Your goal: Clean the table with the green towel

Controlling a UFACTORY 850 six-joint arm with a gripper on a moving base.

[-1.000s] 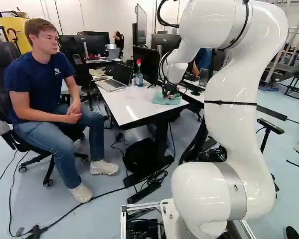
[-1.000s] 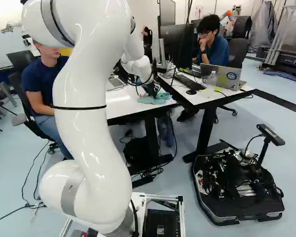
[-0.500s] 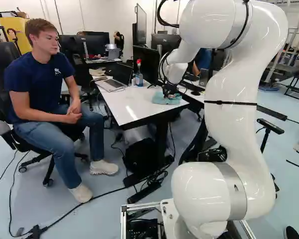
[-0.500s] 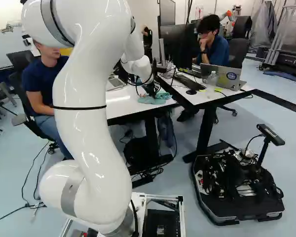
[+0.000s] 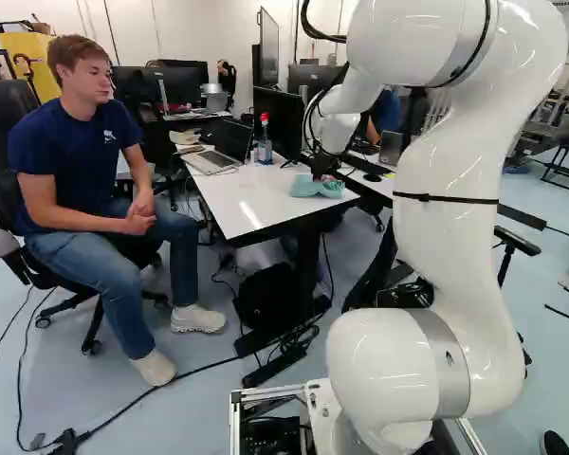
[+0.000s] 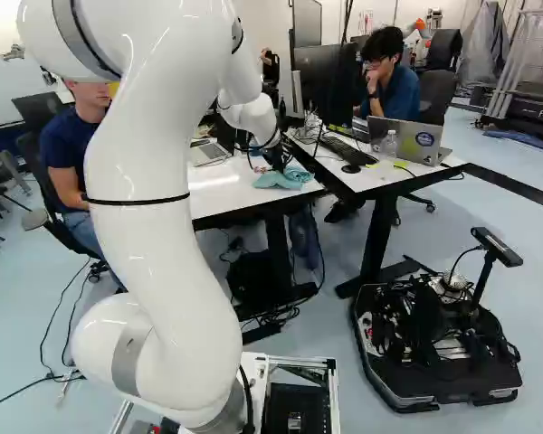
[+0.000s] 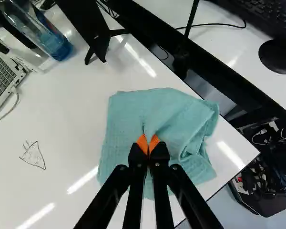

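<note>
The arm (image 5: 455, 199) has leaned back since the last frame; the towel (image 7: 126, 117) is now pinched up, in the same spot near the worktop's (image 7: 62, 119) corner. Its long axis runs across the left base view. The claw (image 7: 148, 139) is nearly closed, clenched on a towel fold between its orange pads (image 7: 142, 143).

My gripper (image 5: 322, 171) is at the green towel (image 5: 313, 188) on the white table (image 5: 250, 205); a bottle (image 5: 265, 150) stands beside a laptop (image 5: 211, 162).

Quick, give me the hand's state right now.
Hand: closed, pinching a fold of the green towel.
</note>
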